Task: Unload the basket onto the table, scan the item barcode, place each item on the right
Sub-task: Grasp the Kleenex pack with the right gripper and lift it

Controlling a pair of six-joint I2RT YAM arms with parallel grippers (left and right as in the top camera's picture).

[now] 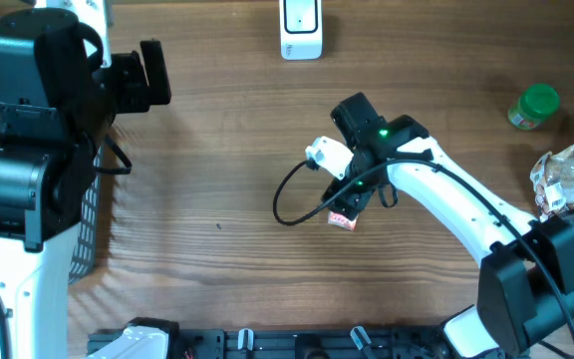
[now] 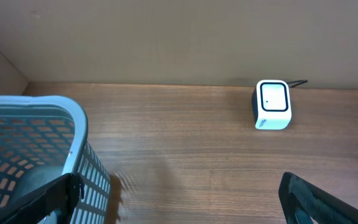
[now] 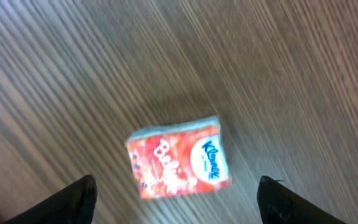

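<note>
Poised over pack [image 3: 179,157] with right gripper [image 3: 176,186] spread, grasping nothing; yet to lift, carry to scanner [image 1: 300,28], scan.

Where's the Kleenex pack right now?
The Kleenex pack lies flat on the table near its centre, directly under the right gripper, below its open fingers and untouched. The scanner sits at the table's far edge.

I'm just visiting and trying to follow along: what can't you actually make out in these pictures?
Right wrist view: no barcode shows on the tissue pack; its print is blurred.
Overhead: tissue pack mostly hidden under the right gripper.
Left wrist view: basket cut off by the frame edge; contents unclear.
Overhead: bag cut off at the right edge.
</note>
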